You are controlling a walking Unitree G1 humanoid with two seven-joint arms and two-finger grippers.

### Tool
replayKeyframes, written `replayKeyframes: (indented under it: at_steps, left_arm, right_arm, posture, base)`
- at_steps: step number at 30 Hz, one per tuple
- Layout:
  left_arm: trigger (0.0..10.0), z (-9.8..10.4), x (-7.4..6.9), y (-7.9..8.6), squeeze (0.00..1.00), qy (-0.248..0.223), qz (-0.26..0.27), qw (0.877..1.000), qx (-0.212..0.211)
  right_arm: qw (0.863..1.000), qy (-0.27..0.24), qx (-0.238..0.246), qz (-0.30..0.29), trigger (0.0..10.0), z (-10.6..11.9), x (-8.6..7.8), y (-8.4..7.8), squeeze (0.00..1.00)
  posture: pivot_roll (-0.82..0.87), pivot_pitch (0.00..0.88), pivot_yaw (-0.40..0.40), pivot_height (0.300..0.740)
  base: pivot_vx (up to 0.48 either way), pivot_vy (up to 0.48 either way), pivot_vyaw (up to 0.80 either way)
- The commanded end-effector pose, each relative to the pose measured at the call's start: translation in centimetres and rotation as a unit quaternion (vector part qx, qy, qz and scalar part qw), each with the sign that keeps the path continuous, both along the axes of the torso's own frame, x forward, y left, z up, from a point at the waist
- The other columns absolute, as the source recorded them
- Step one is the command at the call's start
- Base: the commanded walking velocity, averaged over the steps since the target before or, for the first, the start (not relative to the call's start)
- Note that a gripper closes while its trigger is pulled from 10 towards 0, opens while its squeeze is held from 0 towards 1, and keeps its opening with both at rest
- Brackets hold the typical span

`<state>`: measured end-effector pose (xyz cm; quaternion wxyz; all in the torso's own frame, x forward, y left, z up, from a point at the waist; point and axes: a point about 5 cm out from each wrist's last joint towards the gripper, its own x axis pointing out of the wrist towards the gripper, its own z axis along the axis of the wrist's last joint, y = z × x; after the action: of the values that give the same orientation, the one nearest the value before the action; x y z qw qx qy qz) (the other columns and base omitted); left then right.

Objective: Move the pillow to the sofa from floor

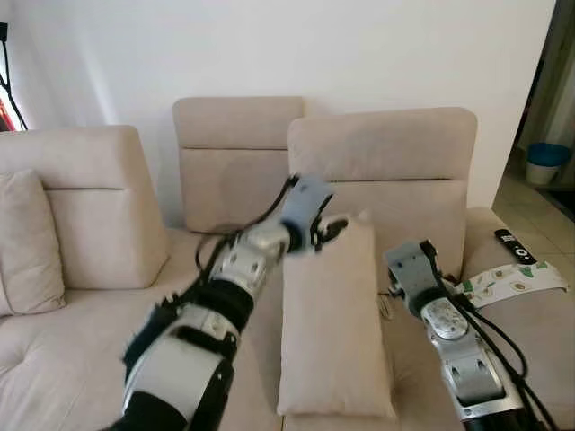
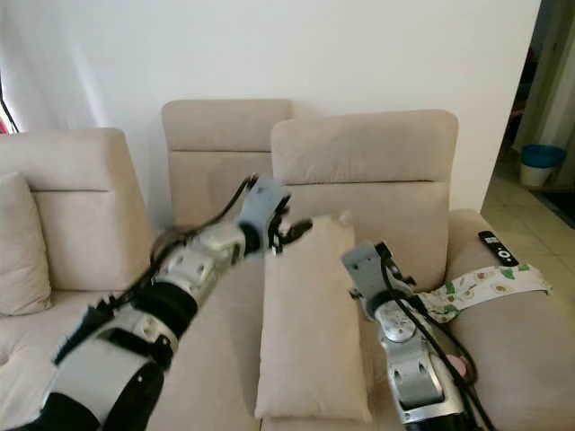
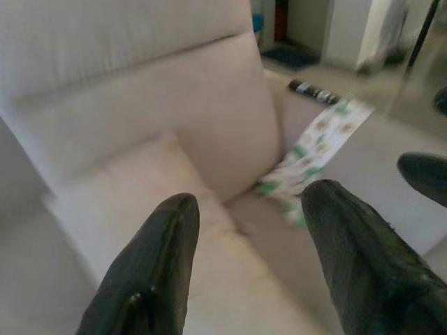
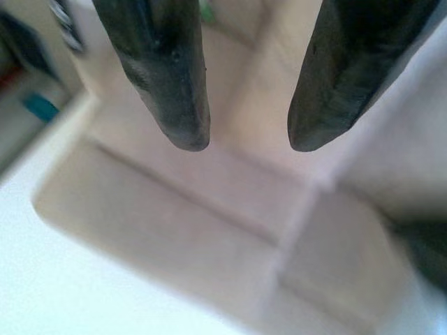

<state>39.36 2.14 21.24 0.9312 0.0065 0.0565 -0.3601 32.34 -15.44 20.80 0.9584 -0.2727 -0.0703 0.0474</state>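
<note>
A beige pillow [image 1: 334,323] stands upright on the seat of the beige sofa [image 1: 81,359], in the lower middle of the left eye view, its back leaning against the tall backrest [image 1: 382,166] in the centre of the frame. The left gripper [image 1: 329,230] is at the pillow's upper left corner, just beside or touching it; in the left wrist view its two black fingers [image 3: 150,272] are spread apart with nothing between them, the pillow's fabric lying beyond them. The right gripper [image 4: 241,136] is just to the right of the pillow's right edge in the head views, where its silver arm [image 1: 445,328] reaches up from the lower right; its own wrist view has the two fingers [image 4: 164,77] parted and holding nothing, pointing at blurred sofa cushions. At the right of the frame a white cloth with a green pattern [image 1: 512,280] lies across the sofa's armrest, and a black remote control [image 1: 515,246] rests just above it. A second beige cushion [image 1: 25,242] leans against the sofa back at the far left edge. At the upper right, past the wall's edge, a blue-topped bin [image 1: 546,163] stands on the tiled floor [image 1: 530,202]; whatever it contains cannot be seen from here.
</note>
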Motion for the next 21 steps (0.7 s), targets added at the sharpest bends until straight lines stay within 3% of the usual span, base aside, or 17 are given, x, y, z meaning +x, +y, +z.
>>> replayKeyframes:
  at_steps: [1, 5, 6, 10, 16, 21]
  left_arm:
    - [10.0, -1.1, 0.0, 1.1, 0.00, 0.031, 0.003, 0.999, -0.034]
    - [10.0, -2.7, -0.7, 1.6, 0.00, 0.033, -0.027, 0.999, -0.027]
    - [10.0, -4.4, -1.6, 2.1, 0.00, 0.035, -0.049, 0.998, -0.022]
    - [10.0, -5.7, -2.3, 2.6, 0.00, 0.039, -0.057, 0.997, -0.023]
    - [10.0, -7.8, -3.6, 3.9, 0.00, 0.052, -0.041, 0.997, -0.041]
    - [10.0, -9.8, -6.2, 6.0, 0.00, 0.060, -0.022, 0.995, -0.077]
  right_arm:
    - [0.998, -0.014, 0.032, 0.048, 10.0, -0.3, -1.1, 1.9, 0.00]
    - [0.996, -0.012, 0.046, 0.079, 10.0, -1.3, -2.4, 3.2, 0.00]
    - [0.994, -0.005, 0.056, 0.089, 10.0, -2.3, -3.2, 3.6, 0.00]
    - [0.993, -0.004, 0.069, 0.093, 10.0, -2.8, -3.8, 3.8, 0.00]
    - [0.990, -0.020, 0.110, 0.089, 10.0, -3.4, -4.7, 3.4, 0.00]
    - [0.987, -0.026, 0.148, 0.059, 10.0, -5.2, -6.9, 2.1, 0.00]
  posture:
    - [-0.16, 0.000, 0.107, 0.740]
    - [-0.16, 0.000, 0.106, 0.740]
    - [-0.16, 0.000, 0.105, 0.740]
    - [-0.16, 0.000, 0.108, 0.740]
    - [-0.16, 0.000, 0.111, 0.740]
    - [-0.14, 0.000, 0.103, 0.740]
  base:
    - [0.000, 0.000, 0.00]
    - [0.000, 0.000, 0.00]
    - [0.000, 0.000, 0.00]
    - [0.000, 0.000, 0.00]
    - [0.000, 0.000, 0.00]
    - [0.000, 0.000, 0.00]
